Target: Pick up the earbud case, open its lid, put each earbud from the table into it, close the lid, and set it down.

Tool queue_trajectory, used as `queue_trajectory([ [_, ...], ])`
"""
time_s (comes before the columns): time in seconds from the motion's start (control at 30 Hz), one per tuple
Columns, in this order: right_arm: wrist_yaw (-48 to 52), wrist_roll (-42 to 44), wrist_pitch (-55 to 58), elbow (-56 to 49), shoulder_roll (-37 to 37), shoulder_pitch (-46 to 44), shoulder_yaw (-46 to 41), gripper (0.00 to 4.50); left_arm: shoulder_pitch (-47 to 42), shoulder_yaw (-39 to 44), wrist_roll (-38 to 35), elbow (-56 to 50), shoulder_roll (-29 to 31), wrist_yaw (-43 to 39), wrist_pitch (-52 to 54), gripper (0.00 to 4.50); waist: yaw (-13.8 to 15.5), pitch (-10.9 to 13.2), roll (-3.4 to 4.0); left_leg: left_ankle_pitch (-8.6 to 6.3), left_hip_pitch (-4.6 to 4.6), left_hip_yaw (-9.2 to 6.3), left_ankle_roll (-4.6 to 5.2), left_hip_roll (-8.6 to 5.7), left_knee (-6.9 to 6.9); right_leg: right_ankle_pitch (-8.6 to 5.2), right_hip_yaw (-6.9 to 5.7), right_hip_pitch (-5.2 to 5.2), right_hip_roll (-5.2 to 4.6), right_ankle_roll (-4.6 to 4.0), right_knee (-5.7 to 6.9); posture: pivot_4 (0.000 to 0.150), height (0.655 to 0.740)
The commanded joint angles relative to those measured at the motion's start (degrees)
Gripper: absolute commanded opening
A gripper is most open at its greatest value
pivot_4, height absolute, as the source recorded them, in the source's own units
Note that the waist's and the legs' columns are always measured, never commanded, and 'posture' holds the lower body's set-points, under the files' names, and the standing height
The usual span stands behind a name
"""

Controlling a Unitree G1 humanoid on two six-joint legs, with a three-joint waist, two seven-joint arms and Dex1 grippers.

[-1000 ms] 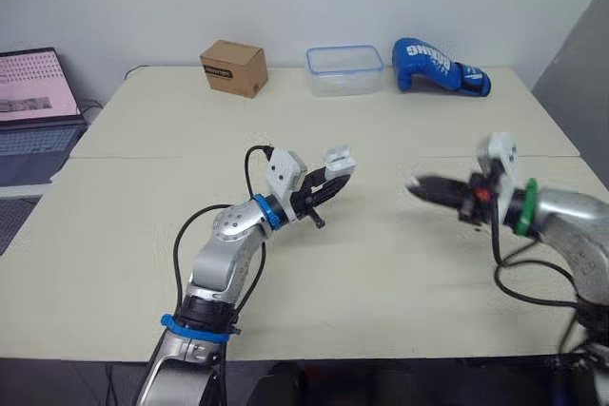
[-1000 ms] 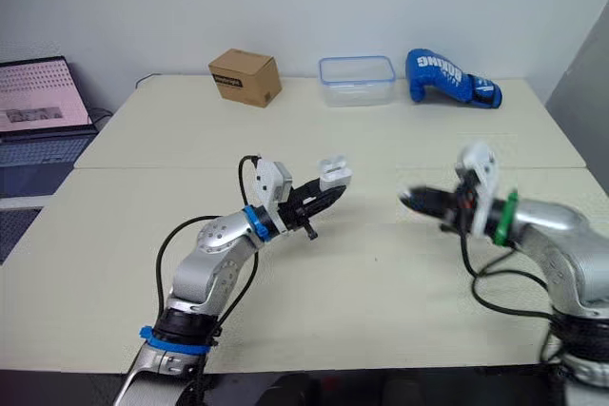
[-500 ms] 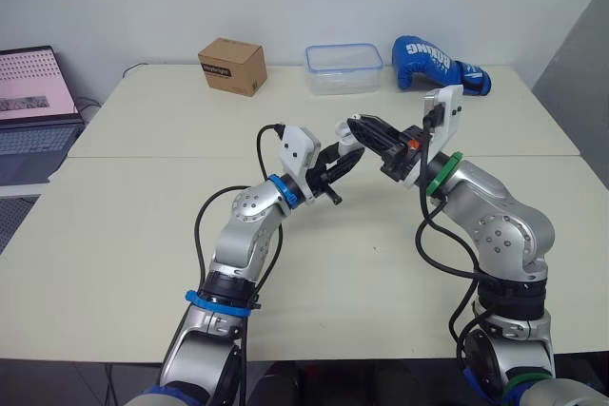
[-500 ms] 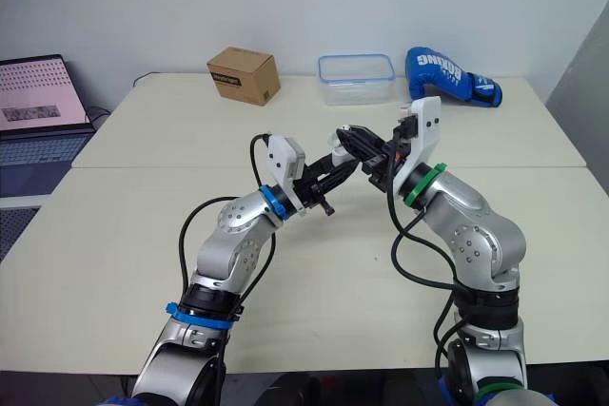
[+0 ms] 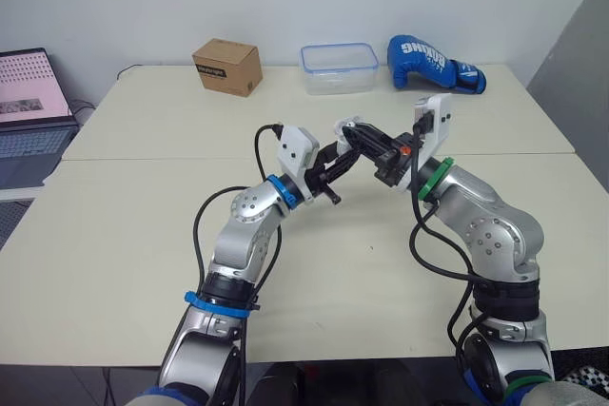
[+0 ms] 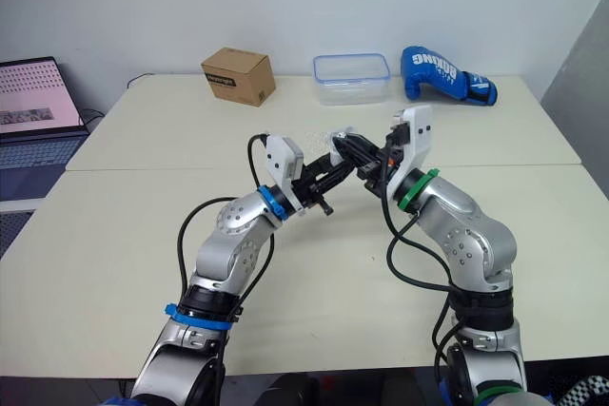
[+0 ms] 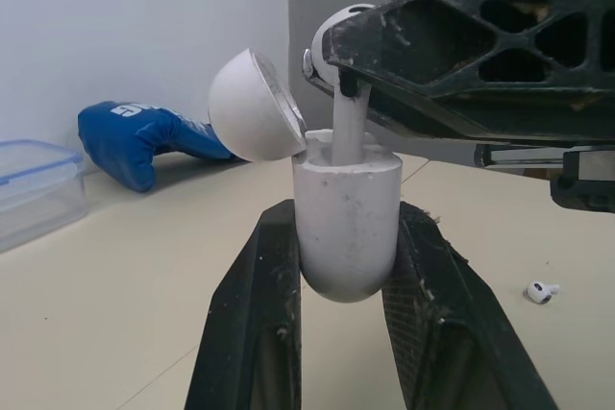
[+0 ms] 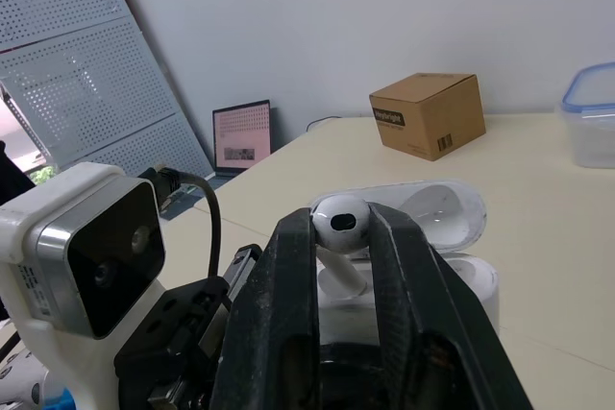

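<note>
My left gripper is shut on the white earbud case, held upright above the middle of the table. The case's lid is tipped open. My right gripper is shut on a white earbud directly over the case, and the earbud's stem reaches down into the case's mouth. In the head views the two grippers meet tip to tip at the case. A second earbud lies on the table to the right of the case.
Along the far edge stand a cardboard box, a clear container with a blue rim and a blue boxing glove. A laptop sits off the table's left side. A seam crosses the tabletop.
My right gripper swung in from the right side to meet the case, and now holds the earbud over the opening. The left gripper lifted the case a little and holds it there.
</note>
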Motion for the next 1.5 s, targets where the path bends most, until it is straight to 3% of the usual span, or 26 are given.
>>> queue_trajectory([
  [0.03, -0.1, -0.3, -1.4, -0.5, 0.2, 0.5, 0.8, 0.38, -0.5, 0.1, -0.6, -3.4, -0.1, -0.2, -1.1, 0.74, 0.0, 0.0, 0.00, 0.00, 0.00, 0.00, 0.00, 0.00, 0.00, 0.00, 0.01, 0.00, 0.00, 0.00, 0.00, 0.150, 0.7400],
  [0.57, -2.1, 0.9, -0.6, -0.3, 1.0, 1.9, 2.2, 0.38, -0.6, -0.1, -0.1, -3.4, -0.1, -0.7, -1.6, 0.74, -0.1, 0.0, 0.01, 0.00, 0.00, 0.00, 0.00, 0.00, -0.01, 0.00, 0.01, -0.02, 0.01, 0.00, 0.00, 0.150, 0.7400],
  [0.83, -3.2, 1.2, -0.8, 0.5, 1.5, 1.8, 1.3, 3.13, -0.6, -0.2, -0.2, -3.5, 0.1, -0.7, -1.6, 0.74, -0.1, 0.0, 0.01, 0.00, 0.00, 0.01, 0.00, 0.00, -0.02, 0.00, 0.02, -0.02, 0.01, 0.00, 0.00, 0.150, 0.7400],
  [1.3, -4.3, 10.9, 2.2, -3.7, -5.1, 1.6, -9.1, 3.13, 1.0, 2.5, -0.3, -1.0, 1.4, 1.0, 0.1, 0.74, -0.1, 0.0, 0.05, -0.01, -0.01, 0.03, 0.02, 0.01, -0.05, 0.00, 0.04, -0.03, 0.01, 0.00, -0.01, 0.150, 0.7400],
  [1.5, 3.7, 5.2, 2.0, -5.6, -18.6, 11.5, -5.9, 3.13, 0.8, 5.2, 0.4, 1.8, 4.8, 1.3, -0.6, 0.74, 0.1, 0.0, 0.04, -0.02, -0.01, 0.03, 0.04, -0.02, -0.03, 0.00, 0.01, 0.03, -0.01, 0.01, -0.07, 0.150, 0.7400],
])
